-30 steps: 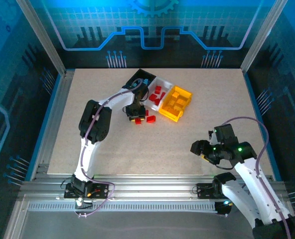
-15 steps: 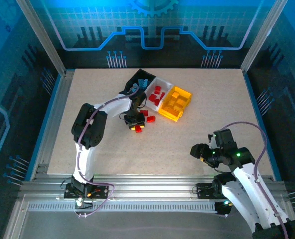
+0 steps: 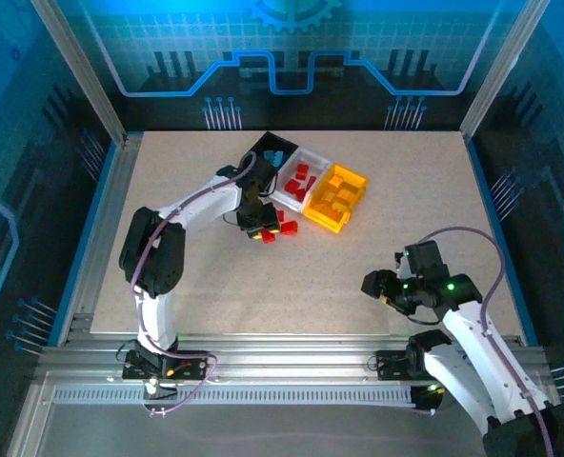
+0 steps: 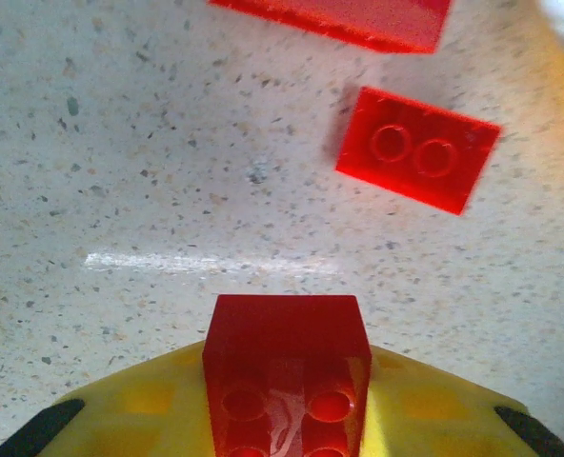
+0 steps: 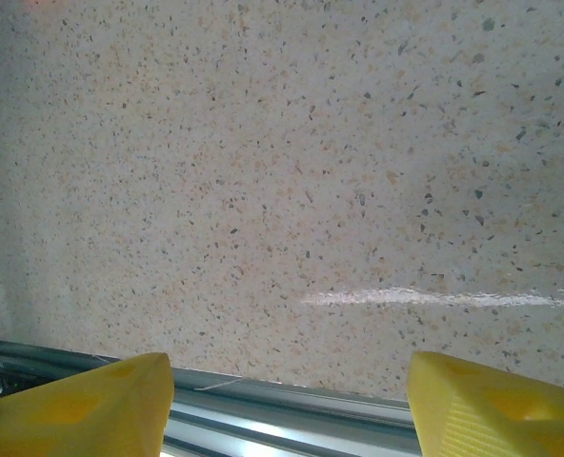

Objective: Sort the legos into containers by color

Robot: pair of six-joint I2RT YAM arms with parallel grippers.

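Red lego [image 4: 287, 371] is pinched by the left gripper [image 3: 260, 228].
A second red brick [image 4: 417, 149] is seen at one o'clock; the right gripper [image 5: 287, 405] is spread.

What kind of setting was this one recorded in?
Likely an enclosed robot work cell in a lab or demo booth: a speckled tabletop framed by aluminium rails, blue circuit-pattern wall panels around it, and a left arm and right arm bolted at its near edge.
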